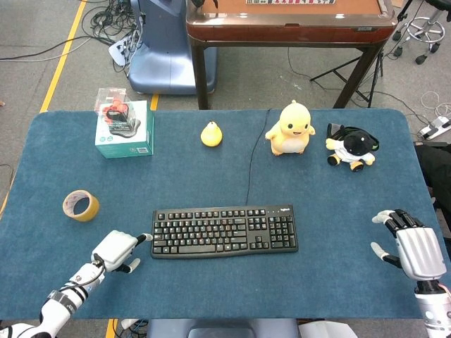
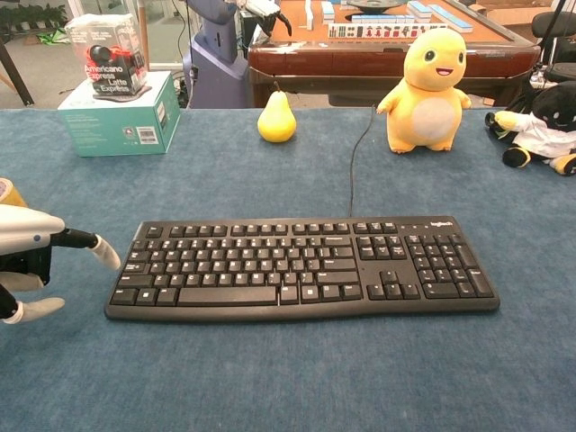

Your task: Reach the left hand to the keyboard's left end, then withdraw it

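Note:
A black keyboard (image 1: pixel 224 231) (image 2: pixel 301 266) lies flat on the blue table, its cable running toward the back. My left hand (image 1: pixel 118 250) (image 2: pixel 31 261) sits just left of the keyboard's left end and holds nothing. One finger is stretched toward the keyboard's left edge, with its white tip (image 2: pixel 109 255) close beside the edge; contact cannot be told. My right hand (image 1: pixel 412 248) hovers near the table's right edge with fingers apart and empty, far from the keyboard. The chest view does not show it.
A roll of tape (image 1: pixel 81 205) lies left of the keyboard. At the back stand a teal box (image 1: pixel 125 129), a yellow pear (image 1: pixel 211 134), a yellow plush (image 1: pixel 291 128) and a black and white plush (image 1: pixel 352 148). A wooden table (image 1: pixel 289 21) stands beyond.

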